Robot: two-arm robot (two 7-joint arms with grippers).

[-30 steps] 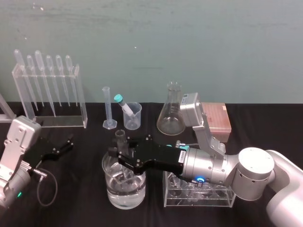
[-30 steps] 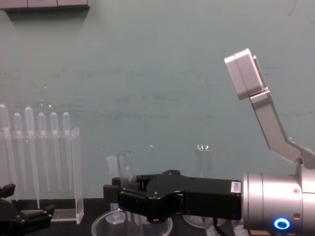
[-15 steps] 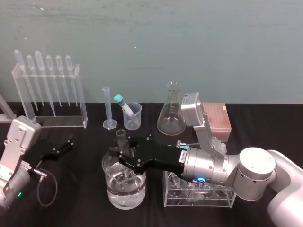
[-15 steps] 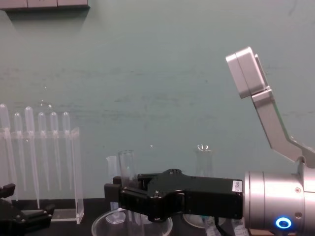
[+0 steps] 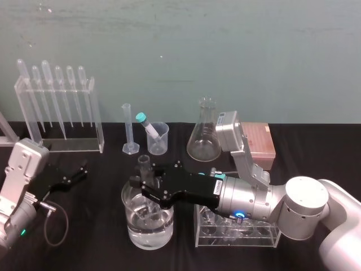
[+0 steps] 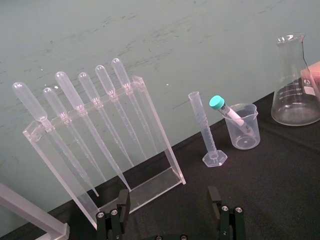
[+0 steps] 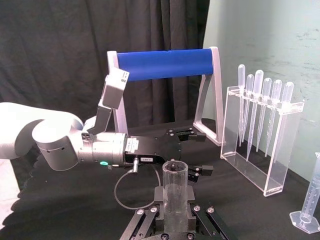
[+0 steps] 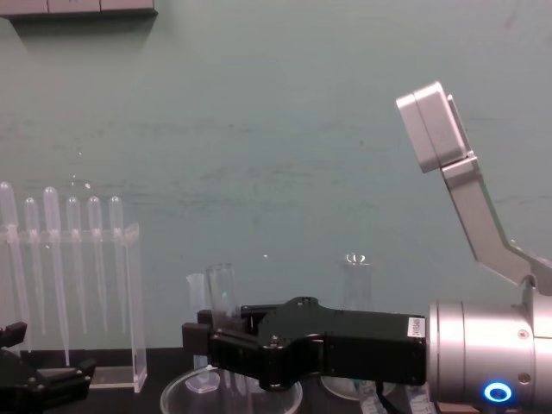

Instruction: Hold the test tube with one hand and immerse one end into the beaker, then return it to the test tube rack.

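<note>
Scarcely anything has moved over the last second: the right tool (image 5: 144, 184) stays clenched on the test tube (image 5: 144, 165). The tube stands upright, its open mouth just above the black fingers and its lower part down inside the wide glass vessel (image 5: 134, 228) of water at the front of the tabletop (image 5: 96, 245). The tube's tip is hard to make out through the glass and water, so I cannot tell how deep it sits. The stillness suggests the dip is being held at its lowest point, not still being driven down. The small beaker (image 5: 159, 139) stands farther back, between the measuring cylinder (image 5: 128, 129) and the conical flask (image 5: 204, 138). It holds a teal-capped tube (image 5: 148, 125) and is well apart from the gripped tube, so the immersion is happening in the wide vessel instead. What remains, most likely, is a straight lift until the tip clears the rim, then a short carry to the test tube rack (image 5: 265, 234), just beside the vessel under the right arm. The left tool (image 6: 167, 210) lies parked on the left, fingers spread and empty.
</note>
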